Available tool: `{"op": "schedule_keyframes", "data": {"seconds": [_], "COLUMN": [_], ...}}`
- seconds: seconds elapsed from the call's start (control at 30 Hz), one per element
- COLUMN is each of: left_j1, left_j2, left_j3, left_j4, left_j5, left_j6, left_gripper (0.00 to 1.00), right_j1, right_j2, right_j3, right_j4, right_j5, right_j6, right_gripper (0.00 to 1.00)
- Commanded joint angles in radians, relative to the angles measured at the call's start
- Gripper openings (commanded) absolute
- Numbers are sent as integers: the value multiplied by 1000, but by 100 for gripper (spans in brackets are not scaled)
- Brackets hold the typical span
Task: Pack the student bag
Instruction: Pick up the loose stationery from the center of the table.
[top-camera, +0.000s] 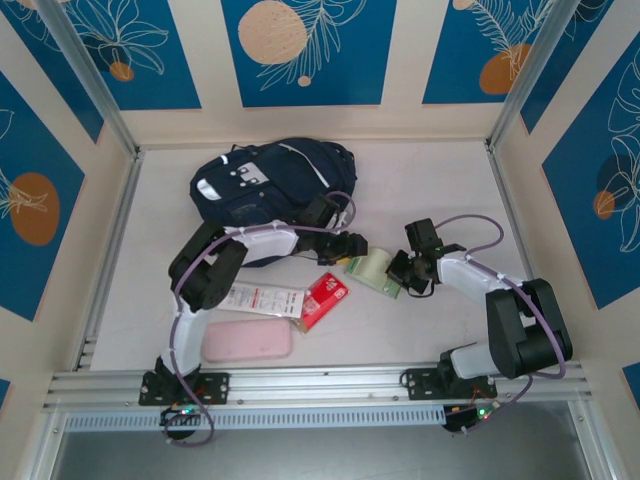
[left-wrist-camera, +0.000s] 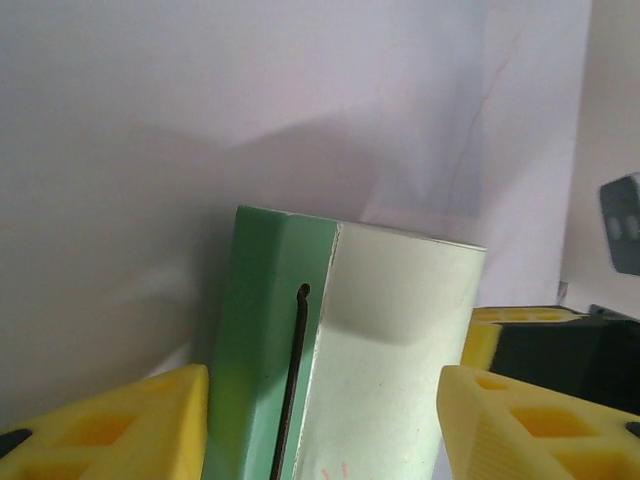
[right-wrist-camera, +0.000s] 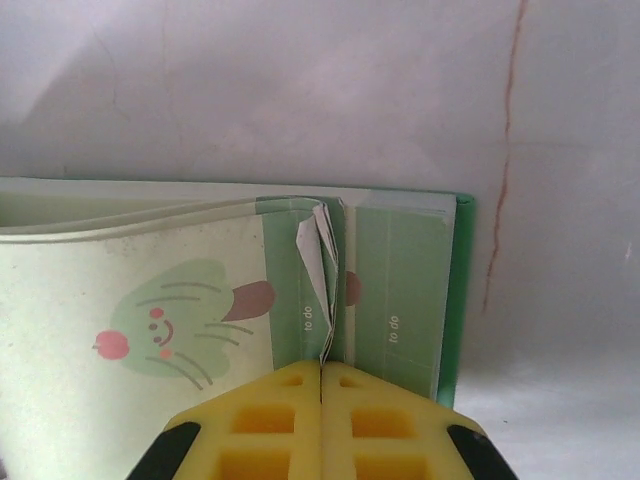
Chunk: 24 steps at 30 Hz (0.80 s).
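Low in the top view, near my arm bases, a pink case lies flat on the table. Just above it sit a white packet and a red box, side by side.

A bit higher, in the middle of the frame, is a green pad. My right gripper meets it from the right. My left gripper comes at it from the upper left.

In the right wrist view, my two yellow fingers are pressed together at the bottom middle. They pinch a thin bit of the pad's paper between them. The pad has a small green face drawn on it and the words "to do".

In the left wrist view, my fingers sit in the two lower corners, spread wide. The pad lies flat between them. I cannot tell if they touch it.

Farthest off, at the upper middle of the top view, the bag lies on the table near the back wall. It is dark blue with white patches, apart from the pad.
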<state>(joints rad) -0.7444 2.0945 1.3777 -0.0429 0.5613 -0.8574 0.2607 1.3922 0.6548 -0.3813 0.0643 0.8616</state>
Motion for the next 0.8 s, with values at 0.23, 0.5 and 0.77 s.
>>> {"op": "schedule_keyframes", "data": {"seconds": [0.23,0.5,0.77], "left_j1": [-24,-25,-34], "left_j2": [-82,11,59], "left_j3": [-37,-68,-50], "left_j4": [274,538,443], "left_j5": [196,310,326], "left_j6": [-183,-372,-312], "left_gripper": [52,41,47], "right_j1": [-13,-29,-39], "right_j2": [12,0,-7], "right_j3": [-28,-40,-45], "right_j4": [5,13,22], "right_j5": [-13,-34,-49], "right_j6": [-25,-29,-27], "right_gripper": [0,0,0]}}
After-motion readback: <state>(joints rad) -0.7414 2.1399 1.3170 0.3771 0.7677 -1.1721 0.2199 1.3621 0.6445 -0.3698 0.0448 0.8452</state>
